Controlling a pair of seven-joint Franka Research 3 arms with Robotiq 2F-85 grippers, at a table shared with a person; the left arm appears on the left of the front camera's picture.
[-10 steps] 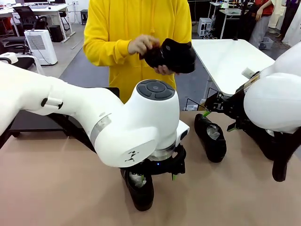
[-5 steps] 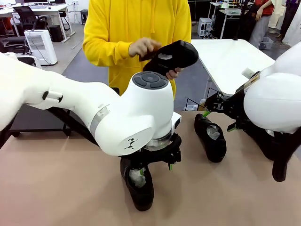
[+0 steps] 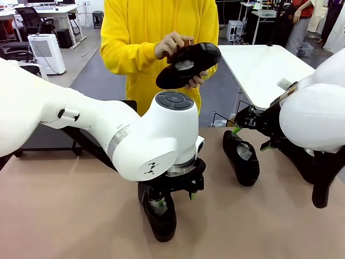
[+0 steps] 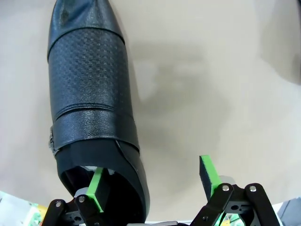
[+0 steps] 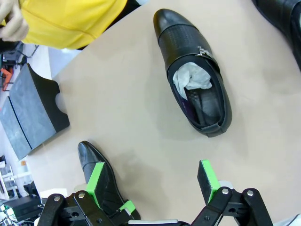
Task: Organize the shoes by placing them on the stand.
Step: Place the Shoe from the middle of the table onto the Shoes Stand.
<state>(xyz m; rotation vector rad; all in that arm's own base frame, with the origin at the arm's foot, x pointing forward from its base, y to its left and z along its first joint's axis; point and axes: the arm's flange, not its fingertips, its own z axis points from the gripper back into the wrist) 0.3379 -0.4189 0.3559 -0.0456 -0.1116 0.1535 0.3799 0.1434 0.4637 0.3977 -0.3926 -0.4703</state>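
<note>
A black shoe [image 3: 160, 216] lies near the table's front edge under my left gripper [image 3: 173, 200]. In the left wrist view the gripper [image 4: 153, 181] stands open at the heel of this shoe [image 4: 91, 108], one green pad inside the opening and the other outside, over bare table. A second shoe [image 3: 241, 157] stuffed with white paper lies right of centre, with my open right gripper [image 3: 251, 138] beside it. The right wrist view shows that shoe [image 5: 195, 89] ahead of the empty right gripper [image 5: 153, 181]. The person holds a third shoe [image 3: 188, 63] in both hands. The stand [image 5: 33, 113] sits at the table's left.
Another black shoe [image 5: 282, 19] lies at the table's right side. My bulky left arm [image 3: 108, 135] reaches across the middle of the table and hides much of it. The person in a yellow hoodie [image 3: 140, 32] stands at the far edge.
The person has turned the shoe in both hands. My left wrist has shifted slightly over the front shoe. The right arm has not moved.
</note>
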